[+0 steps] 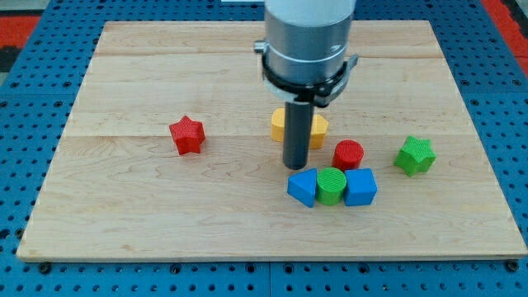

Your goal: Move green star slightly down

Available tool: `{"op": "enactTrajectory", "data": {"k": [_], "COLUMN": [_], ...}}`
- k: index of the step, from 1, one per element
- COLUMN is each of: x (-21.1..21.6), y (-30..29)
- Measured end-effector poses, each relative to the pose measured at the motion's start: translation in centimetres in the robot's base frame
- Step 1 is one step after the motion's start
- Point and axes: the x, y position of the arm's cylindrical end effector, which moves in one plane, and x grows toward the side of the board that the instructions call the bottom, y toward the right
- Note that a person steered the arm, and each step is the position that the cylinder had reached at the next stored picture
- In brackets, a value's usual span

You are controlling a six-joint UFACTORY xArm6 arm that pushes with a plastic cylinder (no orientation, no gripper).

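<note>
The green star (415, 155) lies on the wooden board (165, 214) at the view's right. My tip (295, 168) is well to its left, near the board's middle. The tip stands just above the blue triangular block (304, 187) and green cylinder (332, 185), and just below the yellow block (299, 125), which the rod partly hides. The red cylinder (348, 154) sits between my tip and the green star.
A second blue block (360, 186) touches the green cylinder on its right. A red star (187, 135) lies at the view's left. The board rests on a blue perforated table (25, 148).
</note>
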Motion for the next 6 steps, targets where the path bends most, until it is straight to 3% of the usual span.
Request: {"op": "enactTrajectory", "data": {"k": [2, 3, 4, 6], "x": [-0.6, -5.8, -8.0, -3.3], "y": [0.8, 5.2, 10.0, 13.7]}}
